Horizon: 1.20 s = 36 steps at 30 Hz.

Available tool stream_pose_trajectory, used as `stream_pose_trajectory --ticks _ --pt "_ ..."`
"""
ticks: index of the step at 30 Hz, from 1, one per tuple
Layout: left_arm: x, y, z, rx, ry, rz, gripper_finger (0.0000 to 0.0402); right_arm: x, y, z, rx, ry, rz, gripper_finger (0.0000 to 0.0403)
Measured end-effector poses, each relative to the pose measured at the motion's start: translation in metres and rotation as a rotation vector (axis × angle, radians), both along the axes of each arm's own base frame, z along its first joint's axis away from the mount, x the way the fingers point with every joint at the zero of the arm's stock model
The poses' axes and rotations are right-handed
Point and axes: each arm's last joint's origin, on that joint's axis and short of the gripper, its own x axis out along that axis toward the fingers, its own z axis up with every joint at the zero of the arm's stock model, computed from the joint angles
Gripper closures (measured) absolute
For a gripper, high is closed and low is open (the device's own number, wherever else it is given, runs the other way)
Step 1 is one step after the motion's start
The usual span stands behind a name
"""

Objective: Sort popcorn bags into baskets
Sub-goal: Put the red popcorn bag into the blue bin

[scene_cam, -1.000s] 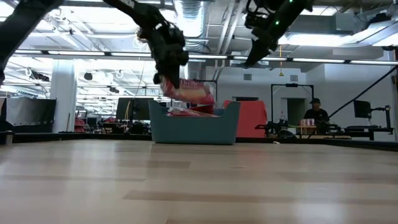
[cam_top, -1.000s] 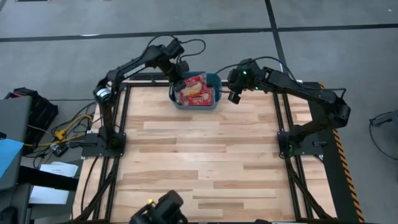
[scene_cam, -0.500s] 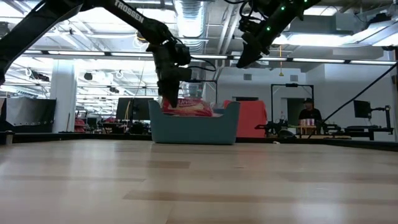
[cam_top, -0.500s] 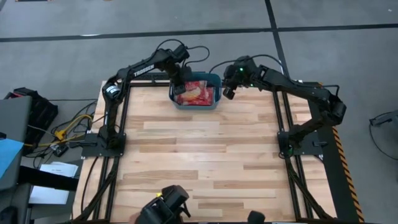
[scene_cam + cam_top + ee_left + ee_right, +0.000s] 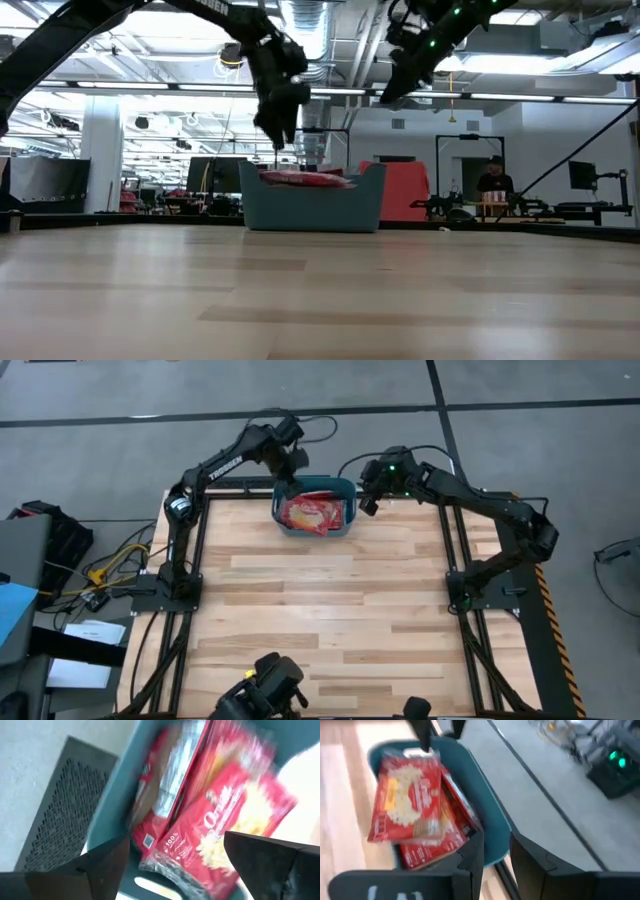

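Left gripper (image 5: 290,472) hangs above the far-left corner of the teal-blue plastic tub (image 5: 348,500), fingers spread wide in the left wrist view and holding nothing — a dark finger (image 5: 85,872) on one side, the other well apart from it, with only packets showing in the gap. Right gripper (image 5: 368,503) hovers just beside the tub's right wall, raised off the table in the low view; its fingers sit close together with a narrow gap and nothing between them.

The flat red popcorn packets (image 5: 312,513) all lie inside the tub, stacked and overlapping; the top one (image 5: 409,795) lies face up, cream-yellow popcorn picture showing, tilted across the ones below. One packet stands on edge against a wall, silver side out (image 5: 175,767). The light wooden table top (image 5: 320,610) shows no packets anywhere else, so sorting looks finished or nearly so.

Step in hand, as I read it: clearing away after a drop. To do it well — lift straight up until the fingers are above the rim, then swing back, so no fingertip snags the top packet or knocks the tub. Risk is low; the pile sits only slightly above the rim (image 5: 310,178) in the low view.
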Motion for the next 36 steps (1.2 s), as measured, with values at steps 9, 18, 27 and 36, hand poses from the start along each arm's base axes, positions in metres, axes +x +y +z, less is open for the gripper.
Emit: stream_pose_trajectory --ticks 9,18,27,36 --pt "-0.028 -0.042 0.105 -0.148 -0.412 -0.017 0.0083 -0.065 0.038 0.068 -0.205 -0.144 0.11 0.0285" --pt "-0.083 -0.117 0.192 0.111 -0.634 -0.127 0.0083 -0.128 0.062 0.082 -0.114 -0.309 0.102 0.0275" --pt "-0.052 -0.169 0.151 0.01 -0.583 -0.295 0.0083 -0.13 0.049 0.023 0.218 -0.416 0.249 0.0254" --pt "0.002 -0.185 -0.017 -0.191 -0.507 -0.279 0.0083 -0.124 0.051 0.021 0.221 -0.443 0.272 0.0245"
